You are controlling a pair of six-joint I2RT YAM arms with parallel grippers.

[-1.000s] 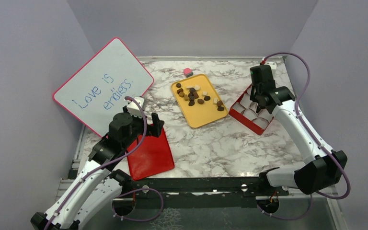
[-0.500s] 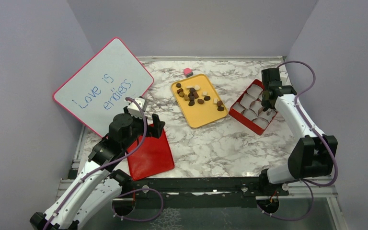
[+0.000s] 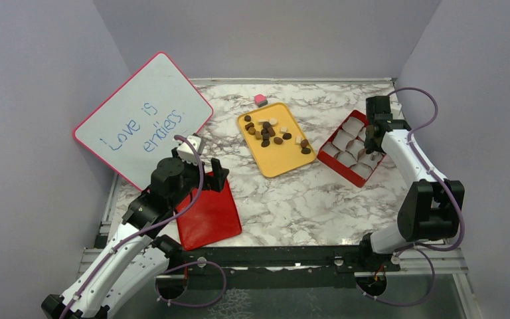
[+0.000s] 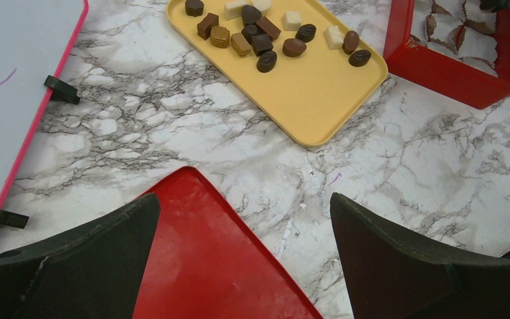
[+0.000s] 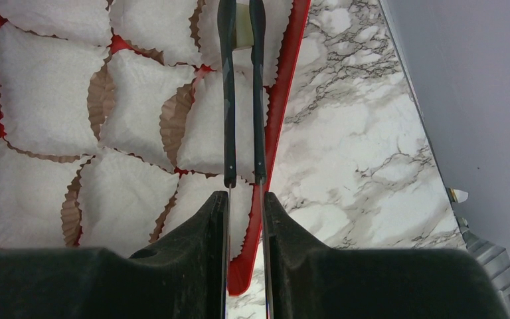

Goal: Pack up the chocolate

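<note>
Right pincer (image 5: 241,8) pinches a cream-white chocolate (image 5: 242,30) (blocky); left pincer (image 4: 244,203) gapes empty.

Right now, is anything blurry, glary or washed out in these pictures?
Top view: soft, even light, all sharp, the whiteboard readable. Left wrist view: a dull sheen on the red lid, the chocolates crisp. Right wrist view: the white paper cups nearly wash out; the cream chocolate barely stands out.

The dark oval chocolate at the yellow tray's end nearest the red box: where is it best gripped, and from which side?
Probably from straight above, pinching across its short width: the dark oval chocolate lies flat on the yellow tray, and a brown piece lies close beside it, so keep the opening narrow.
</note>
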